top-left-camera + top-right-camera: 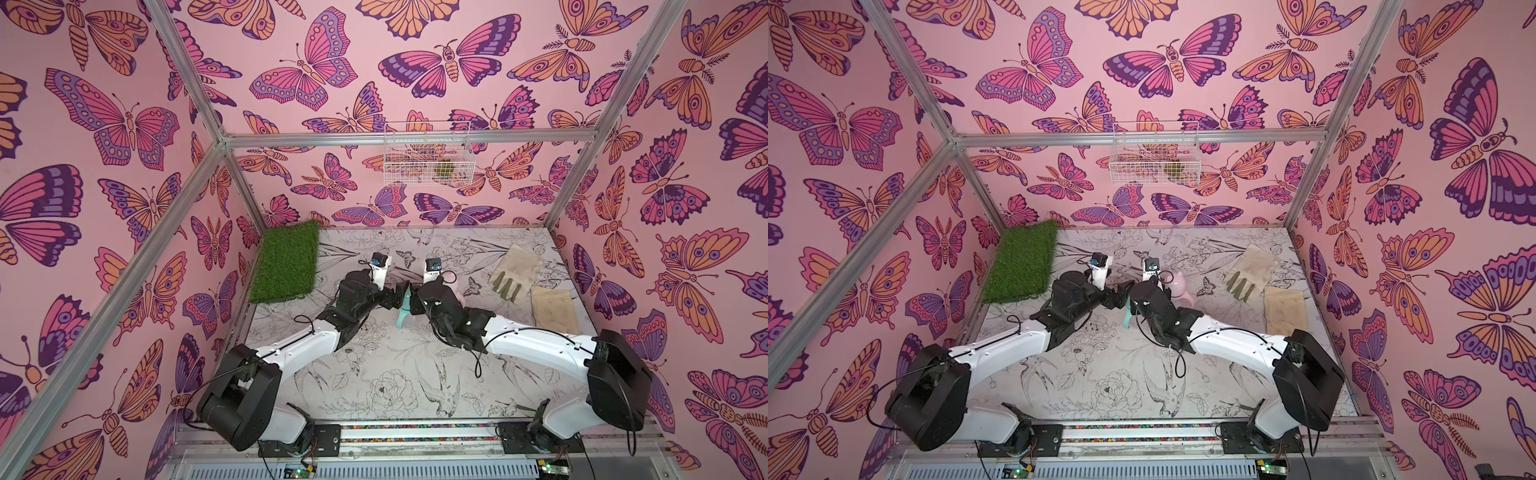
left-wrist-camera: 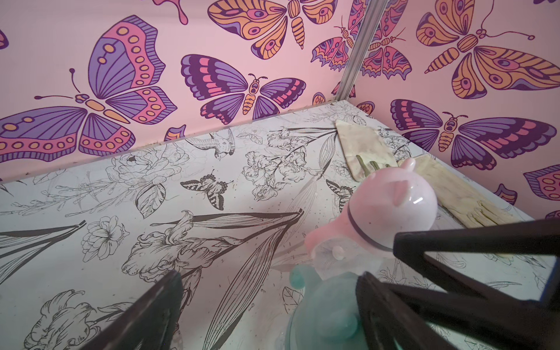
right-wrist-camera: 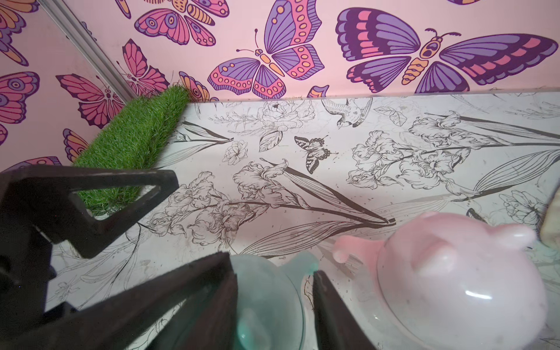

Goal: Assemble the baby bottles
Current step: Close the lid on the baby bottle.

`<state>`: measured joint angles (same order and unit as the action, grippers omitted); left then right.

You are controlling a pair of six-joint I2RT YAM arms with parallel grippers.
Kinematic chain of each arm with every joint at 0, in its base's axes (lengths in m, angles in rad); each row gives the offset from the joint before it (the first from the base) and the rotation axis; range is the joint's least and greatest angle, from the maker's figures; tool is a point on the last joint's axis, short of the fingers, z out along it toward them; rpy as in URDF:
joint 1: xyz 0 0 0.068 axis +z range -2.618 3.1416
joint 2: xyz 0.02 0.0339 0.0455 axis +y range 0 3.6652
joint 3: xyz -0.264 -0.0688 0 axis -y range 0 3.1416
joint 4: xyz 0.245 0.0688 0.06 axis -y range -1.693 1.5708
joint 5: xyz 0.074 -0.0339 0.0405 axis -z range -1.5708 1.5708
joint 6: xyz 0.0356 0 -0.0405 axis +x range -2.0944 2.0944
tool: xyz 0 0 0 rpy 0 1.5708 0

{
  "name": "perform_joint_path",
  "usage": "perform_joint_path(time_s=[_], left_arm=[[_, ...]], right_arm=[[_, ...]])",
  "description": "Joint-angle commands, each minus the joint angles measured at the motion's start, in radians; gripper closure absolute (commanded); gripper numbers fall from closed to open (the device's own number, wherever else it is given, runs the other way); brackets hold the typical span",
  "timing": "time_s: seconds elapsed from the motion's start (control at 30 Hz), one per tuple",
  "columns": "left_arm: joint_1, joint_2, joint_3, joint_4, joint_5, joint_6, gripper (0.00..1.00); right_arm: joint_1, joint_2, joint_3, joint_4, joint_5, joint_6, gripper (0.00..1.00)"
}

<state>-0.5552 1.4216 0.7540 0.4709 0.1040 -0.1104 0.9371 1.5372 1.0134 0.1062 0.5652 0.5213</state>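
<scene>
The teal baby bottle (image 1: 404, 311) is between my two grippers at mid-table, its eared dome cap (image 3: 266, 291) on top. My right gripper (image 3: 272, 263) stands narrowly round that cap. One finger (image 3: 224, 281) lies against the dome, and a sliver of table shows between the other and the rim. My left gripper (image 2: 271, 274) is wide open. One of its fingers (image 2: 381, 306) is beside the teal cap (image 2: 324, 309), the other far off it. The pink baby bottle (image 1: 456, 286) stands upright and capped just behind, partly hidden by my right wrist, and nothing touches it (image 2: 391, 206).
A green grass mat (image 1: 286, 262) lies at the back left. Two beige gloves (image 1: 515, 266) (image 1: 552, 307) lie at the right, close behind the pink bottle. A white wire basket (image 1: 428, 153) hangs on the back wall. Butterfly-papered walls close in three sides.
</scene>
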Motion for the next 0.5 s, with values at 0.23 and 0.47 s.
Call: perform_joint_path(time_s=[0.23, 0.47], left_arm=[[-0.051, -0.009, -0.003, -0.094, -0.075, 0.038, 0.13], [-0.071, 0.003, -0.031, -0.095, -0.093, 0.021, 0.15]], right_arm=[[0.014, 0.108, -0.089, -0.054, 0.006, 0.064, 0.68], [0.024, 0.121, -0.143, -0.028, -0.003, 0.104, 0.7]])
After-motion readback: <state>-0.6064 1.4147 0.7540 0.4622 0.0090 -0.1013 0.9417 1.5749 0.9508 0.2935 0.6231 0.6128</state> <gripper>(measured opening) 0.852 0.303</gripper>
